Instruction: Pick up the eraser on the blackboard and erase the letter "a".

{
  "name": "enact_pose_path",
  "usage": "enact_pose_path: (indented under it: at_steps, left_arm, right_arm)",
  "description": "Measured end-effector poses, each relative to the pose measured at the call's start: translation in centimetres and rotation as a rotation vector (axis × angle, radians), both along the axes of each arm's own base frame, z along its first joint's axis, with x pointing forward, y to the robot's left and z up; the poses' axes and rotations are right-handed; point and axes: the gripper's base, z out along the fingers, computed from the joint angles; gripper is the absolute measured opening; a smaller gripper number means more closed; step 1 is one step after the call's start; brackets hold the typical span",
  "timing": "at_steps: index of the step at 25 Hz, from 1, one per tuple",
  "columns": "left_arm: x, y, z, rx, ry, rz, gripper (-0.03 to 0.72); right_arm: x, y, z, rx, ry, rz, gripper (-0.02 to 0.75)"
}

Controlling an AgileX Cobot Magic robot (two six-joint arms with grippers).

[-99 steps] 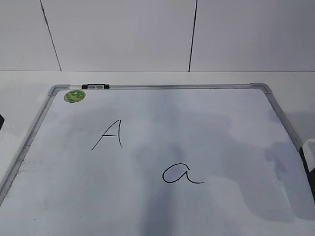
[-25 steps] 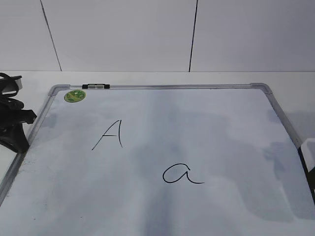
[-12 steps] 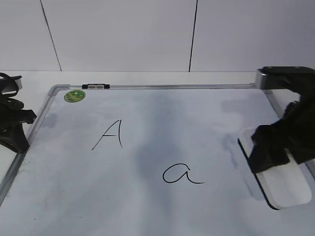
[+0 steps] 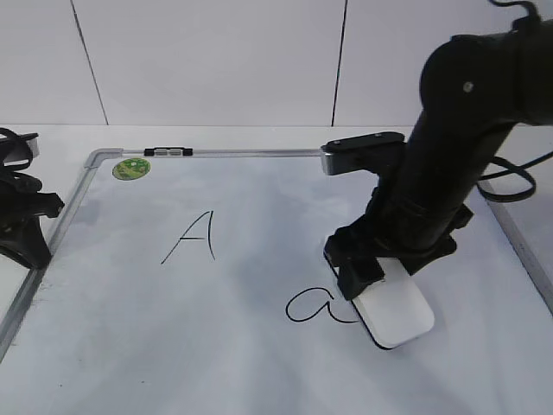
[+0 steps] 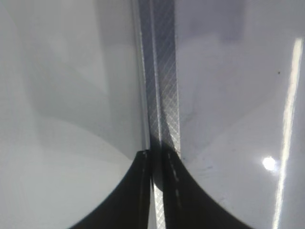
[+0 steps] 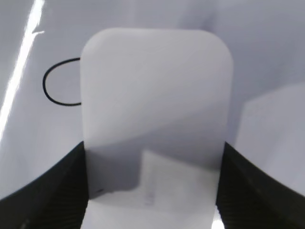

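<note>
**Eraser down just right of the small "a"**

Nearest to me, right of centre on the blackboard [image 4: 259, 372], the eraser [image 4: 396, 316] lies flat with its white top up and a thin black edge showing beneath. Its long axis runs on a slant, the free rounded end pointing toward the near right and the other end tucked under the arm toward the far left. Its left edge is just right of the letter "a" [image 4: 313, 306]; the oval loop still shows to the left, and in the right wrist view that loop peeks out beside the eraser's left edge.

The right gripper [image 4: 380, 259] comes down on the eraser's far end, its fingers [image 6: 52, 191] pinching the block across its width, one against each long side.

Further back and to the left stands the capital "A" [image 4: 192, 236], well apart from the eraser. At the far left, the left gripper [image 4: 26, 229] sits over the board's silver frame [image 5: 162, 95]; its two dark fingers are pressed nearly together with only a sliver between them, holding nothing.

Farthest off, at the far left corner, are the round green sticker [image 4: 130, 168] and, just right of it on the frame, a small black-and-silver clip [image 4: 168, 152].
</note>
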Motion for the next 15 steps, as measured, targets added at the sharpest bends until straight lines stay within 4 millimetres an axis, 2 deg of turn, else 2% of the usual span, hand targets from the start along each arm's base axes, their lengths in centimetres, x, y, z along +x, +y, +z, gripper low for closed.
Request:
enact_pose_path:
  at_steps: [4,9,15]
  left_arm:
    - [0.0,0.0,0.0,0.0,0.0,0.0,0.025]
    - [0.0,0.0,0.0,0.0,0.0,0.0,0.026]
    - [0.0,0.0,0.0,0.0,0.0,0.0,0.029]
  right_arm:
    - [1.4,1.4,-1.3,-0.013,0.012,0.017,0.574]
    - [2.5,2.1,-3.1,-0.036,0.037,0.026,0.574]
    - [2.8,2.3,-3.5,-0.042,0.049,0.029,0.574]
